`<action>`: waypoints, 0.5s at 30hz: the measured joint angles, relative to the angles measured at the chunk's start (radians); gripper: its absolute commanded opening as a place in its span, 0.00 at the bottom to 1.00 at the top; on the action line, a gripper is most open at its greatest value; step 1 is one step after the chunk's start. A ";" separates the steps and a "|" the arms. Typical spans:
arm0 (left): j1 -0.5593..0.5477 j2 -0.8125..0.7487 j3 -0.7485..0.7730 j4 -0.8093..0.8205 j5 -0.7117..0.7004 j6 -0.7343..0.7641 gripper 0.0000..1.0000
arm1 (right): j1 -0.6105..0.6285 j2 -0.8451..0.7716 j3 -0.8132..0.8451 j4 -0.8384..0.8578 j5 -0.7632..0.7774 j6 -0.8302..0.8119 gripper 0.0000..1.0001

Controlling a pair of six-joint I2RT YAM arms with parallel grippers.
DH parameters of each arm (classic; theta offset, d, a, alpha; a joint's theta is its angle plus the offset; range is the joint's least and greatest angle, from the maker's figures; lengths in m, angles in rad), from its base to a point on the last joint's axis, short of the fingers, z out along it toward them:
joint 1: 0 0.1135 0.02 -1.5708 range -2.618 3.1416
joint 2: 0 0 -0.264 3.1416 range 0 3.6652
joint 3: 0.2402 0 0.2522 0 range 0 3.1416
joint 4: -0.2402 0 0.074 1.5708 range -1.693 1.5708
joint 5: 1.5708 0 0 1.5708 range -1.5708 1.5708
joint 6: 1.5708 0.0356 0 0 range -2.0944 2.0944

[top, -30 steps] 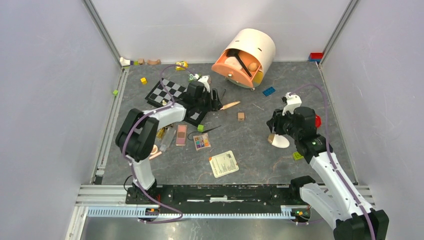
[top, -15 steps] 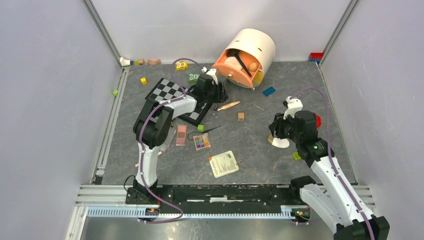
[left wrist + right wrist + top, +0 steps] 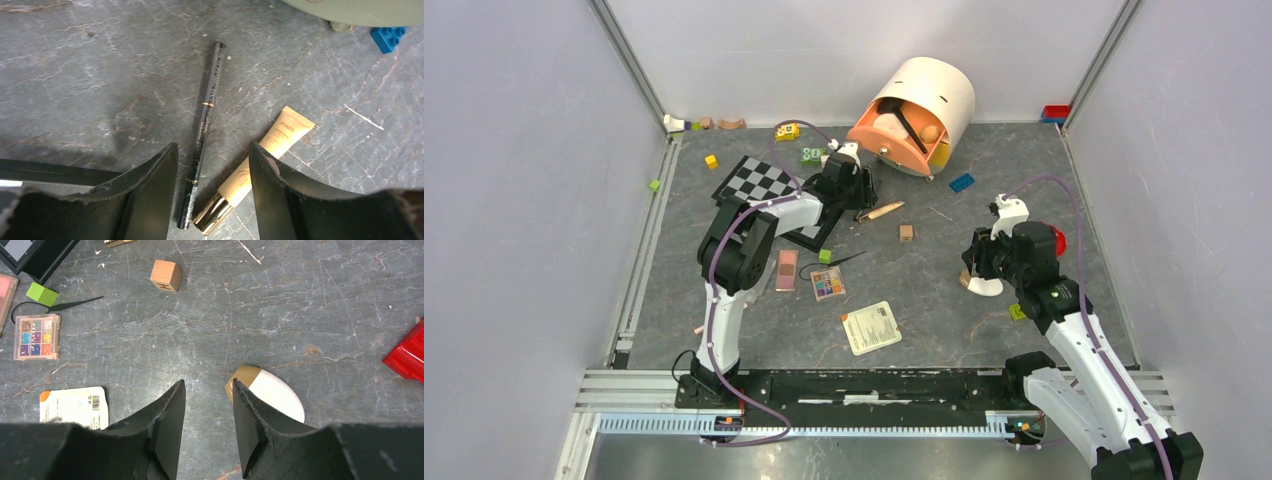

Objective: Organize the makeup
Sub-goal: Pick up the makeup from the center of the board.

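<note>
My left gripper (image 3: 212,150) is open and empty, low over the table beside the chessboard; it also shows in the top view (image 3: 862,192). A thin black pencil (image 3: 202,135) lies between its jaws. A beige tube with a gold cap (image 3: 260,160) lies partly between them, by the right finger. My right gripper (image 3: 208,385) is open and empty. The white egg-shaped sponge with a tan base (image 3: 272,392) lies just outside its right finger, also seen from above (image 3: 986,287). A multicolour palette (image 3: 827,284) and a pink palette (image 3: 787,269) lie at mid-left.
A peach cylinder case (image 3: 919,100) lies on its side at the back with a brush inside. The chessboard (image 3: 759,180), a wooden cube (image 3: 906,232), a green cube (image 3: 825,256), a blue brick (image 3: 962,182) and a white card (image 3: 871,327) lie about.
My left arm has reached farther back and right, from over the chessboard to the pencil and tube. My right gripper has shifted slightly nearer, beside the sponge.
</note>
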 measured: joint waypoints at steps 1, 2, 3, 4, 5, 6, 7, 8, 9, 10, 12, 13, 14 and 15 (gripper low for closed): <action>0.000 0.000 0.003 -0.010 -0.013 0.000 0.63 | 0.000 0.000 0.000 0.000 0.000 0.000 0.46; 0.000 0.000 0.004 -0.014 -0.025 0.000 0.63 | 0.000 0.001 0.000 0.000 0.000 0.000 0.46; 0.000 0.000 0.006 -0.025 -0.040 0.000 0.63 | 0.000 0.001 0.000 0.000 0.000 0.000 0.45; 0.000 0.000 0.007 -0.034 -0.056 0.000 0.64 | 0.000 0.002 0.000 0.000 0.000 0.000 0.46; 0.000 0.000 0.008 -0.043 -0.069 0.000 0.65 | 0.000 0.002 0.000 0.000 0.000 0.000 0.46; 0.000 0.000 0.008 -0.057 -0.083 -0.001 0.66 | 0.000 0.003 0.000 0.000 0.000 0.000 0.45; 0.000 0.000 0.008 -0.068 -0.092 -0.001 0.67 | 0.000 0.003 0.000 0.000 -0.001 0.000 0.45; 0.001 0.000 0.008 -0.070 -0.099 -0.002 0.68 | 0.000 0.004 0.000 0.000 -0.001 0.000 0.46; 0.001 0.000 0.008 -0.072 -0.098 -0.002 0.68 | 0.000 0.004 0.000 0.000 -0.001 0.001 0.46; 0.002 0.000 0.010 -0.074 -0.097 -0.002 0.68 | 0.000 0.004 0.000 0.000 -0.001 0.001 0.46; 0.003 0.005 0.024 -0.091 -0.094 -0.002 0.64 | 0.000 0.004 0.000 0.000 -0.001 0.001 0.45; 0.003 0.011 0.037 -0.102 -0.094 -0.002 0.62 | 0.000 0.004 0.000 0.000 -0.001 0.001 0.46; 0.004 0.019 0.051 -0.112 -0.095 -0.002 0.61 | 0.000 0.004 0.000 0.000 -0.001 0.001 0.46; 0.005 0.026 0.063 -0.119 -0.095 -0.003 0.60 | 0.000 0.004 0.000 0.000 -0.001 0.000 0.46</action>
